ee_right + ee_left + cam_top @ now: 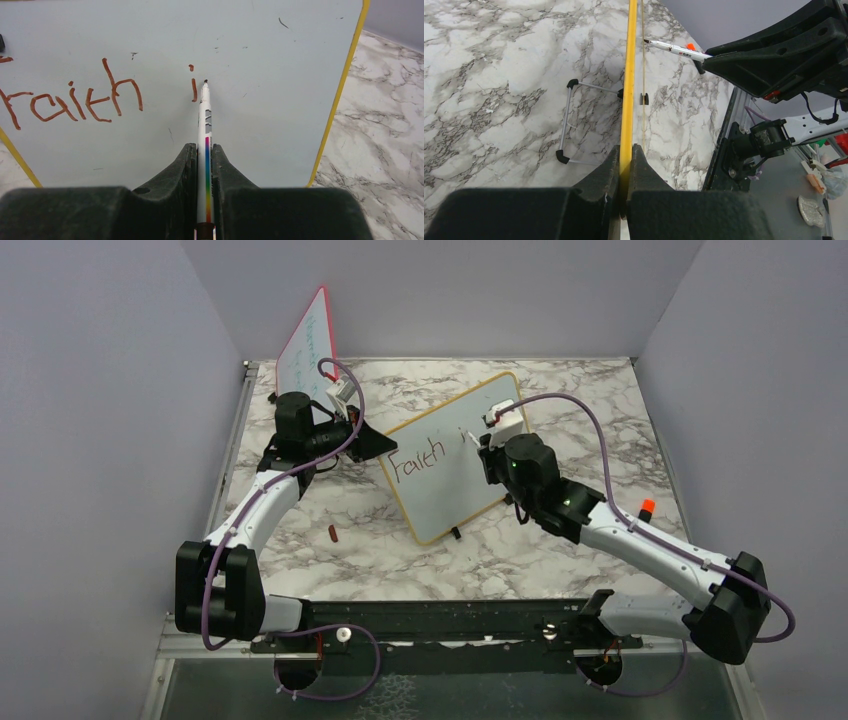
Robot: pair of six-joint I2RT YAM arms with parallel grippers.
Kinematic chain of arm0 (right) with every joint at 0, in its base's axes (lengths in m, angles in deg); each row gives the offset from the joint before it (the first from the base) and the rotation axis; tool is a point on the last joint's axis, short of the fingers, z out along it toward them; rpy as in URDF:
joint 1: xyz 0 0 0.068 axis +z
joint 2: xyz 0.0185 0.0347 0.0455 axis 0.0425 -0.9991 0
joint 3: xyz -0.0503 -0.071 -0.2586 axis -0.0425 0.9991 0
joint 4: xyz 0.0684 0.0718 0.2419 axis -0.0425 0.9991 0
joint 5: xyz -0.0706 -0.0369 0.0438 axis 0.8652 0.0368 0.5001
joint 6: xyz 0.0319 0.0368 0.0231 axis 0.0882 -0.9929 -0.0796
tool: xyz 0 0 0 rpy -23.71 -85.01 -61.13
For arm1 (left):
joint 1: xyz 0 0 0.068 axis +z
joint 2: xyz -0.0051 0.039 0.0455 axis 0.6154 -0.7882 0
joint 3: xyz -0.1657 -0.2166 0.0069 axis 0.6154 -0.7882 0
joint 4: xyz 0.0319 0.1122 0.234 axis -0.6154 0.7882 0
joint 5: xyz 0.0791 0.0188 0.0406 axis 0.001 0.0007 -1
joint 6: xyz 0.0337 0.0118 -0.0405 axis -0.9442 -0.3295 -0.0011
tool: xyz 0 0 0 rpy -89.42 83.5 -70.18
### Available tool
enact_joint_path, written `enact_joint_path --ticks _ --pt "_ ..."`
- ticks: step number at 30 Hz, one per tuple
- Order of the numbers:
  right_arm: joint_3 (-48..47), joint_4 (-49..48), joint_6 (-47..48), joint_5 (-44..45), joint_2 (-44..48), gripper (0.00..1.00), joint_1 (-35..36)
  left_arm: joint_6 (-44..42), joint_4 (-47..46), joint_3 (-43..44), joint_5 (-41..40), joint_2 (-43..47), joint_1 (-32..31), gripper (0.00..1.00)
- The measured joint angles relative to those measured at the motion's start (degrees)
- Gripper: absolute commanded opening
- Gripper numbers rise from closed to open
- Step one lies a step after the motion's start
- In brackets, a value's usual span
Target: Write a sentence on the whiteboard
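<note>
Item 1, whiteboard (452, 490): yellow-orange frame, rounded corners. It is standing propped at the middle of the bench (560, 565), turned at an angle to the arms, with its writing face towards the right arm. A thin wire stand (565, 120) with black tips is bracing it from behind, as the left wrist view shows.

Item 2, sentence (75, 100): dark red handwriting, slanting upward across the board's upper left area. At present it is reading "Faith" followed by a single "i".

Item 3, marker (205, 120): white barrel with a rainbow stripe. Its dark tip is sitting on or just off the board face immediately right of the "i"; contact cannot be confirmed.

Item 4, right end effector (204, 152): fingers are closing narrowly on the marker barrel, pointing it at the board.

Item 5, left end effector (625, 152): fingers are pinching the board's yellow frame at its left edge, holding it steady.

Item 6, red-framed board (305, 345): it is leaning against the back left wall, bearing faint green-blue writing.

Item 7, small dark red object (333, 533): it is lying on the bench beside the left arm, too small to identify.
</note>
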State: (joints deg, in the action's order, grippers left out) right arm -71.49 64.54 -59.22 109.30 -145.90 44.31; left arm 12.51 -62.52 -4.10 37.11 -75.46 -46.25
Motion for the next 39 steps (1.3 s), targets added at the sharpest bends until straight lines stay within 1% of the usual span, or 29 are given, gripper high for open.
enact_joint_path --ticks 19,39 --pt "0.0 -1.5 0.2 -0.2 -1.4 0.01 -0.7 0.0 0.0 0.0 0.0 -0.1 0.0 0.00" --pt "0.0 2.6 -0.8 -1.3 -1.0 0.01 -0.9 0.0 0.0 0.0 0.0 -0.1 0.0 0.00"
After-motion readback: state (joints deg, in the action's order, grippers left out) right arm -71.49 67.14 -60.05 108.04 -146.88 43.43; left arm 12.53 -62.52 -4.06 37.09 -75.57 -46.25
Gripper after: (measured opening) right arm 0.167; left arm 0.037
